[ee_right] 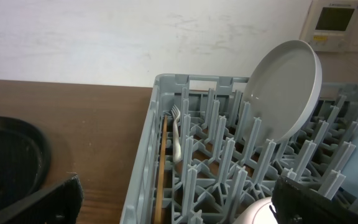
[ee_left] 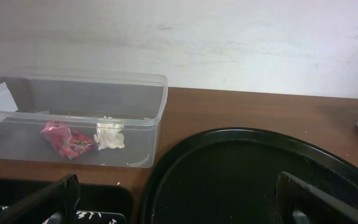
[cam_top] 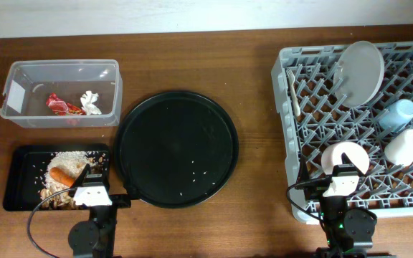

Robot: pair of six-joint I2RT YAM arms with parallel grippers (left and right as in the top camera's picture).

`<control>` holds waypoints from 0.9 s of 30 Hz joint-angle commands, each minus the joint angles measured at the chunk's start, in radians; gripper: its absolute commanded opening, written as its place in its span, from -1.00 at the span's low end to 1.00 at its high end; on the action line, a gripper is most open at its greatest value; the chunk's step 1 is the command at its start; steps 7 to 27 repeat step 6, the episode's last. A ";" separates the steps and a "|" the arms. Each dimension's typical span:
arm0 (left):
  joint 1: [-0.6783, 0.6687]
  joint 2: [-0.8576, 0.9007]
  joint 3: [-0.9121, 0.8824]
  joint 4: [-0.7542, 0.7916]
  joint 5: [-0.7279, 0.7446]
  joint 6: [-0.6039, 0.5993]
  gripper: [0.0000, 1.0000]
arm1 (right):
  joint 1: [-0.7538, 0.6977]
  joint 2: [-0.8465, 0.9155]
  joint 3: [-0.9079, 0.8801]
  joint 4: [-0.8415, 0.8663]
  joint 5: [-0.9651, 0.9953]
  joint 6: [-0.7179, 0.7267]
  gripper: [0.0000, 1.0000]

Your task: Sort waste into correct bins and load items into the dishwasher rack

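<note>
The clear tub point(cam_top: 63, 66) at the back left holds a red wrapper point(cam_top: 59, 105) and a crumpled white tissue point(cam_top: 90, 102). In front of it, the shallow black tray point(cam_top: 20, 179) carries pale rice point(cam_top: 67, 159) and an orange carrot point(cam_top: 62, 174). My left gripper point(cam_top: 94, 172) hangs open over that tray's right end with nothing in it. At the right, the grey dishwasher rack point(cam_top: 284, 129) holds an upright plate point(cam_top: 361, 72), a blue cup point(cam_top: 399, 115), a pale cup point(cam_top: 405, 145), a bowl point(cam_top: 345, 156), a white fork point(ee_right: 176, 134) and chopsticks point(ee_right: 160, 168). My right gripper point(cam_top: 345, 170) is open and empty above the bowl.
A large round black tray point(cam_top: 176, 148) lies in the middle of the wooden table with a few rice grains on it. Each arm's gripper reaches in from the table's front edge with a black cable looping beside it. A pale wall runs behind the table.
</note>
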 commanded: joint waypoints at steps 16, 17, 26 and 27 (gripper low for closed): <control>-0.005 -0.010 -0.002 -0.008 0.008 0.013 0.98 | -0.007 -0.008 -0.005 -0.005 0.008 0.001 0.97; -0.005 -0.010 -0.002 -0.008 0.008 0.013 0.98 | -0.007 -0.008 -0.005 -0.005 0.008 0.001 0.97; -0.005 -0.010 -0.002 -0.008 0.008 0.013 0.98 | -0.007 -0.008 -0.005 -0.005 0.008 0.001 0.97; -0.005 -0.010 -0.002 -0.008 0.008 0.013 0.98 | -0.007 -0.008 -0.005 -0.005 0.008 0.001 0.97</control>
